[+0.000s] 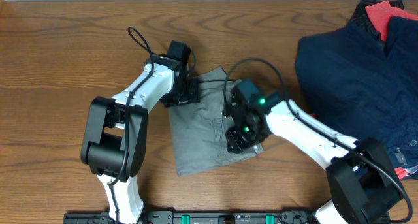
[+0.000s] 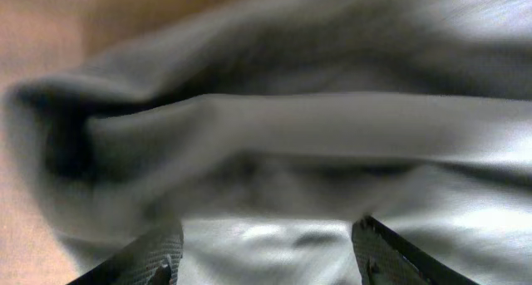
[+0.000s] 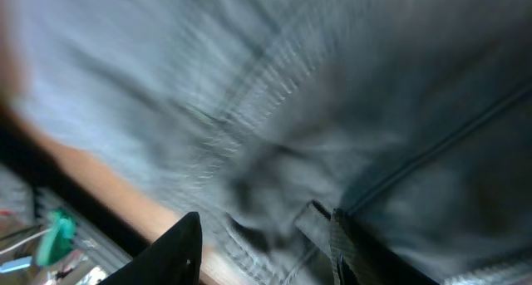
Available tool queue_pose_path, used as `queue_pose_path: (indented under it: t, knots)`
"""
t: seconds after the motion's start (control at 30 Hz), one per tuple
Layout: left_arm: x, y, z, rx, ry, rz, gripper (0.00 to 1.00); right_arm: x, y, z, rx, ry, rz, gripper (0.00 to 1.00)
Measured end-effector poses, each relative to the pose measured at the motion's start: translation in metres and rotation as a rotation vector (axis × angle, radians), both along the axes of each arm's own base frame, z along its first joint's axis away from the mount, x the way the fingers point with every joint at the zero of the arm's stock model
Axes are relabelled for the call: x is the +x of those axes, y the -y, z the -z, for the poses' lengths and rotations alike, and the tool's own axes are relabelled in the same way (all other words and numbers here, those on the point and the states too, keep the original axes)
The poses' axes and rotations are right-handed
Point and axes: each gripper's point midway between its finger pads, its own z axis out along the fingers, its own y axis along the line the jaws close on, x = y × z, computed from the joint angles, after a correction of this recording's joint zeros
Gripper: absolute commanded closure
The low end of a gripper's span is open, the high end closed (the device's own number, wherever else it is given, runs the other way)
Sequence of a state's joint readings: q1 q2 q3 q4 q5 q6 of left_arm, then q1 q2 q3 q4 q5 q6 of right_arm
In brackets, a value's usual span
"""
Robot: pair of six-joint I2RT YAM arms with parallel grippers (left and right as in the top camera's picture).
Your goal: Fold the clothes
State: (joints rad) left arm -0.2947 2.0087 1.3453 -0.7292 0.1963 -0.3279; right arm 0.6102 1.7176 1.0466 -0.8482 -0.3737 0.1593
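The grey trousers [image 1: 199,129] lie folded into a rough rectangle in the middle of the table. My left gripper [image 1: 187,93] is at their upper left edge. In the left wrist view its fingers [image 2: 264,264] stand wide apart with folds of grey cloth [image 2: 299,144] between and ahead of them. My right gripper [image 1: 240,138] is at the trousers' right edge. In the right wrist view its fingers [image 3: 264,252] are apart over blurred grey cloth [image 3: 316,94], with a belt loop [image 3: 309,221] next to the right finger.
A pile of navy garments [image 1: 356,70] with a red one [image 1: 381,16] on top fills the right side of the table. Bare wood [image 1: 59,54] lies to the left. The table's front edge [image 3: 100,181] shows past the trousers in the right wrist view.
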Motion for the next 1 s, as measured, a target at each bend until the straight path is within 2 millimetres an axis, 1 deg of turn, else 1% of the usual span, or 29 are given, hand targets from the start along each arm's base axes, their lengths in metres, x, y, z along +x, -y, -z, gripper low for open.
queue_pose_path:
  t: [0.07,0.13,0.17,0.23,0.3,0.33,0.4,0.47,0.53,0.57,0.6,0.63,0.67,0.7,0.83,0.9,1.0]
  knots:
    - [-0.012,-0.007,0.0,0.04,-0.054,0.004,0.34,-0.002,0.011,0.017,-0.047,0.011,0.035,0.42]
    - [-0.032,-0.017,0.003,0.085,-0.14,0.009,0.34,0.006,0.02,0.03,-0.08,0.057,0.078,0.41]
    - [-0.042,-0.021,0.004,0.105,-0.183,0.012,0.34,0.013,0.022,0.03,-0.074,0.083,0.107,0.41]
    - [-0.06,-0.028,0.003,0.139,-0.259,0.014,0.34,0.04,0.025,0.029,-0.064,0.191,0.163,0.41]
    - [-0.079,-0.035,0.0,0.166,-0.343,0.014,0.37,0.077,0.032,0.027,-0.056,0.316,0.231,0.41]
    - [-0.086,-0.036,-0.002,0.171,-0.375,0.013,0.37,0.092,0.035,0.025,-0.048,0.365,0.26,0.41]
    - [-0.1,-0.035,-0.006,0.16,-0.436,0.007,0.37,0.122,0.048,0.02,-0.049,0.456,0.325,0.4]
    - [-0.108,-0.031,-0.011,0.136,-0.477,0.001,0.37,0.138,0.061,0.017,-0.058,0.498,0.37,0.39]
    - [-0.111,-0.026,-0.016,0.106,-0.485,-0.006,0.37,0.145,0.069,0.014,-0.069,0.508,0.392,0.37]
    - [-0.109,-0.023,-0.021,0.087,-0.468,-0.008,0.36,0.147,0.071,0.013,-0.071,0.507,0.394,0.36]
    - [-0.105,-0.021,-0.025,0.068,-0.437,-0.008,0.27,0.148,0.07,0.011,-0.071,0.507,0.394,0.36]
    - [-0.097,-0.017,-0.031,0.047,-0.387,-0.006,0.12,0.149,0.07,0.009,-0.069,0.51,0.392,0.35]
    - [-0.088,-0.014,-0.037,0.028,-0.325,-0.005,0.04,0.15,0.069,0.008,-0.069,0.512,0.391,0.33]
    - [-0.075,-0.011,-0.046,0.008,-0.245,-0.002,0.02,0.15,0.069,0.007,-0.07,0.509,0.388,0.32]
    - [-0.026,-0.002,-0.079,-0.046,0.048,0.044,0.02,0.143,0.069,0.011,-0.088,0.482,0.374,0.29]
    - [-0.013,0.002,-0.084,-0.054,0.114,0.075,0.02,0.14,0.069,0.012,-0.092,0.474,0.369,0.28]
    - [0.0,0.004,-0.076,-0.043,0.159,0.147,0.02,0.138,0.069,0.013,-0.097,0.466,0.366,0.28]
